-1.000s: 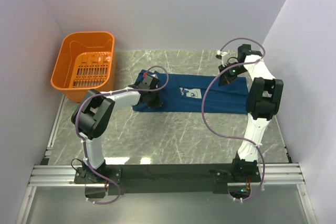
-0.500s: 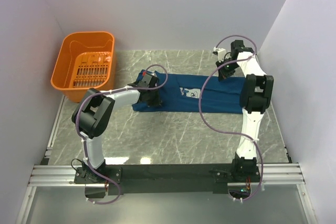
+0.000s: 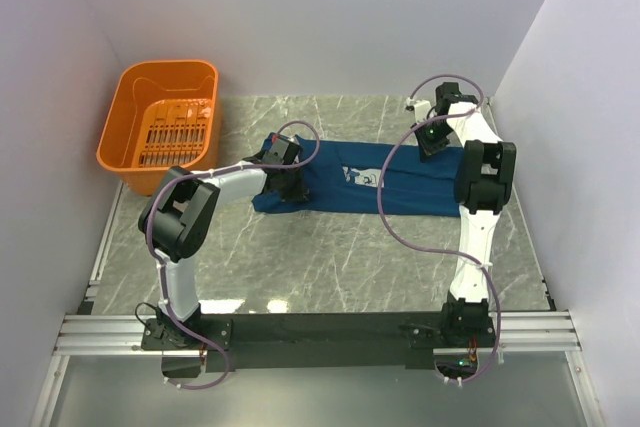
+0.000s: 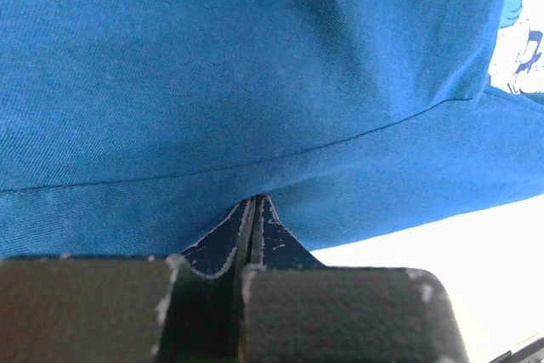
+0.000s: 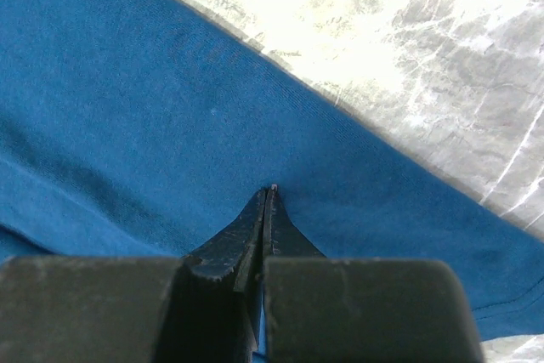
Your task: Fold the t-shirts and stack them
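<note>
One dark blue t-shirt (image 3: 345,190) lies spread across the middle of the marble table, its small white print (image 3: 366,177) facing up. My left gripper (image 3: 288,183) is at the shirt's left end. In the left wrist view its jaws are shut (image 4: 255,203) on a hem of the t-shirt (image 4: 255,65), which puckers at the tips, with the print (image 4: 523,40) at the right edge. My right gripper (image 3: 432,142) is at the far right edge. Its jaws are shut (image 5: 270,190) with the tips pinched into the t-shirt (image 5: 127,125), a little inside the cloth's edge.
An orange plastic basket (image 3: 118,150) stands at the back left on the table. Bare marble (image 5: 442,57) shows beyond the shirt's far edge. White walls close in the left, back and right sides. The arms' black base rail (image 3: 320,329) runs along the near edge.
My right arm has swung toward the far side, its gripper shifting slightly back along the shirt's edge and staying shut. The left gripper and the shirt have barely moved.
</note>
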`<state>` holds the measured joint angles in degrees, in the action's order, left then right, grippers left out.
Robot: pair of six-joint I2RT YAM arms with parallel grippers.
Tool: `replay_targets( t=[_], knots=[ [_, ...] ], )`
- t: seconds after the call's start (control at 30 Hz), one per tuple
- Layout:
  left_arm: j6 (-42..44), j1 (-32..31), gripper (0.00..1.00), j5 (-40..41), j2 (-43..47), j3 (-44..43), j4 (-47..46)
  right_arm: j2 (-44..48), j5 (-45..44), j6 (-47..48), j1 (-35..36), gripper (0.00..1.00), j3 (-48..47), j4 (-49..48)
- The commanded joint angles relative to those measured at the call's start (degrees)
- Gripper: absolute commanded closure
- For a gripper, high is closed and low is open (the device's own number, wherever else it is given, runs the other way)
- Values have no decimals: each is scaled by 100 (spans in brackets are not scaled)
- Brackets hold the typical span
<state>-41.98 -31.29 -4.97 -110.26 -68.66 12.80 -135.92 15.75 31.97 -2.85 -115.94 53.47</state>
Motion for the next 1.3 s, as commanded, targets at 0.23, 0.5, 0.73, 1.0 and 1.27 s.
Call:
replay_targets(
  t=[0.23,0.5,0.73,1.0,1.27],
  knots=[
    [199,26,99,-21,-110,-77,188,83,-221,-94,30,100,238,-206],
    [295,97,99,-127,-198,-112,214,214,-169,-155,-57,100,353,-170],
    [471,333,99,-285,-417,-314,320,548,-37,-436,-189,100,1010,-381],
    [814,589,99,-434,-865,-1131,750,1207,42,-893,-400,100,2039,-812],
    [1244,826,99,-601,-1709,-2563,1470,1805,209,-1500,-629,100,3199,-1313]
  ],
)
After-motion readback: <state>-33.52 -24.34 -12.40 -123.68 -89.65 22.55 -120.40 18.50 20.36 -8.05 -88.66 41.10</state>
